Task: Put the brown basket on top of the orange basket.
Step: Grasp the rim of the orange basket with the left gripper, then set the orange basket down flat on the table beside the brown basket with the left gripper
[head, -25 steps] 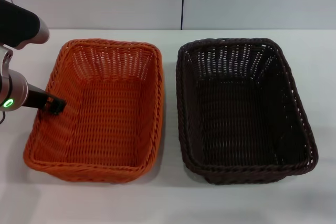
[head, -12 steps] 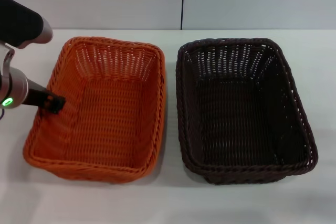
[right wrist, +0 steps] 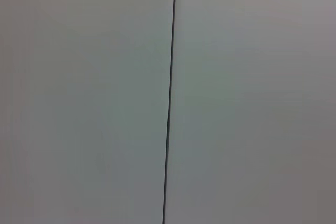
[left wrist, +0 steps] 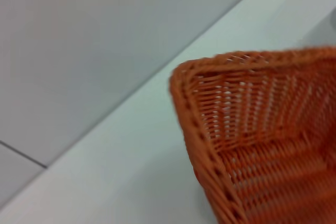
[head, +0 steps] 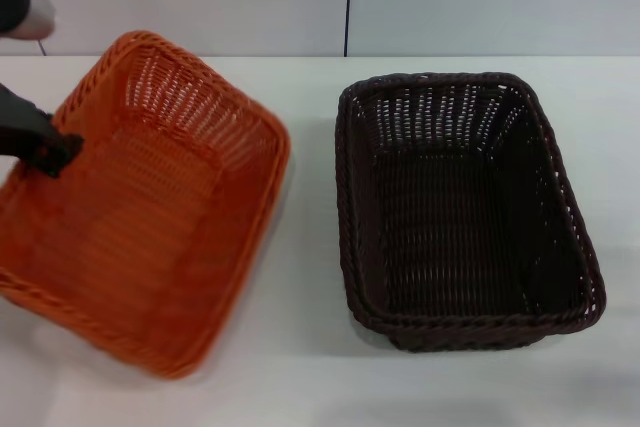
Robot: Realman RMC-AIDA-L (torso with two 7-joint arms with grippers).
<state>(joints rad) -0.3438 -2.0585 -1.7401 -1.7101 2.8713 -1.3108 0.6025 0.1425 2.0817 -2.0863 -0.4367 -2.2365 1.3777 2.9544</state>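
Note:
The orange basket (head: 150,217) hangs tilted and turned above the table at the left of the head view, its near end swung toward me. My left gripper (head: 48,155) is shut on its left rim, one dark finger reaching inside the wall. The left wrist view shows a corner of the orange basket (left wrist: 262,145) with its braided rim. At the right, the brown basket (head: 460,207) rests flat on the table, upright and apart from the orange one. My right gripper is out of view.
A white table (head: 300,377) carries the brown basket, and a pale wall stands behind it. A thin dark seam (right wrist: 169,98) runs down the wall in the right wrist view.
The orange basket has come up off the table, swung left and toward me and tilted, held at its left rim by the left gripper. The brown basket has not moved.

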